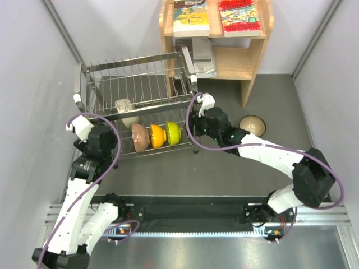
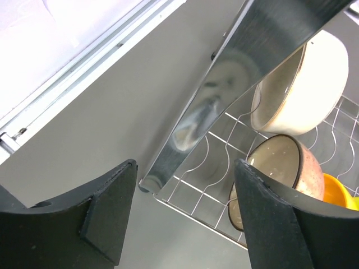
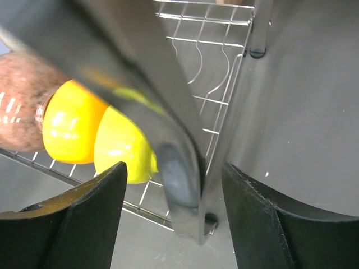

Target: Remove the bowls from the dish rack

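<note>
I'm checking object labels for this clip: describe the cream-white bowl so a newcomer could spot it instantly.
Find the shiny wire dish rack in front of the wooden bookshelf. Along its near edge stand a pinkish-brown bowl, an orange bowl and a yellow-green bowl; the cream-white bowl stands just behind the pinkish-brown one. It alone is pale all over, set apart from that coloured row.

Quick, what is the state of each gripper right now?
Left gripper: open, holding nothing, astride a steel bar of the dish rack.
Right gripper: open, holding nothing, also astride a rack bar.
</note>
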You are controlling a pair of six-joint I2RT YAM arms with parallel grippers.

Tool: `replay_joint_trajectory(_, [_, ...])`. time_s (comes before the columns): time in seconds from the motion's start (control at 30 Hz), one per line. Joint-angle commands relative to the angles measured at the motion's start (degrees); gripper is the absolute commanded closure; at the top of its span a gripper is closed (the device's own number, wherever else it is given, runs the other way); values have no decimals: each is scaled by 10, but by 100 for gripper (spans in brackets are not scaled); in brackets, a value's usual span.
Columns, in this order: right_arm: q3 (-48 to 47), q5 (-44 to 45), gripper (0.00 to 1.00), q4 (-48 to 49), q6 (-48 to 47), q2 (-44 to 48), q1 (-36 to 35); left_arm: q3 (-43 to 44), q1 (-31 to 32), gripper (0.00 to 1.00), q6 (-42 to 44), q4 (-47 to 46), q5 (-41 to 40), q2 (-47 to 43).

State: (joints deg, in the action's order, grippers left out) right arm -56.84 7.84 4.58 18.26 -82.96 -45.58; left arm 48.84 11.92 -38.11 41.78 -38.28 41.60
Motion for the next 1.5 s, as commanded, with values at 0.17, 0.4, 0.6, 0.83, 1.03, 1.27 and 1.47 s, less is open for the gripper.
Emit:
replay_joint_trajectory(0.17, [-30, 7, 32, 2, -2, -19, 5, 42, 12, 23, 27, 58, 35, -24])
replay_joint_trajectory(0.4, [-50, 9, 32, 0, -9, -48, 5, 53, 22, 22, 52, 76, 155, -85])
replay_joint_trajectory(0.6, [-56, 3, 31, 0, -7, -53, 8, 68, 22, 22, 83, 79, 264, -50])
replay_joint_trajectory(0.83, [-70, -6, 31, -3, -5, -67, 19, 9, 22, 22, 75, 51, 301, -16])
replay_joint_trajectory(1.03, [-72, -12, 31, -1, -6, -66, 23, -7, 22, 21, 84, 4, 295, 32])
replay_joint_trajectory(1.27, [-65, -17, 31, -6, -8, -66, 38, -9, 22, 20, 95, -14, 294, 59])
replay_joint_trajectory(1.47, [-50, -34, 31, 3, 0, -54, 45, -60, 22, 19, 24, -53, 269, -6])
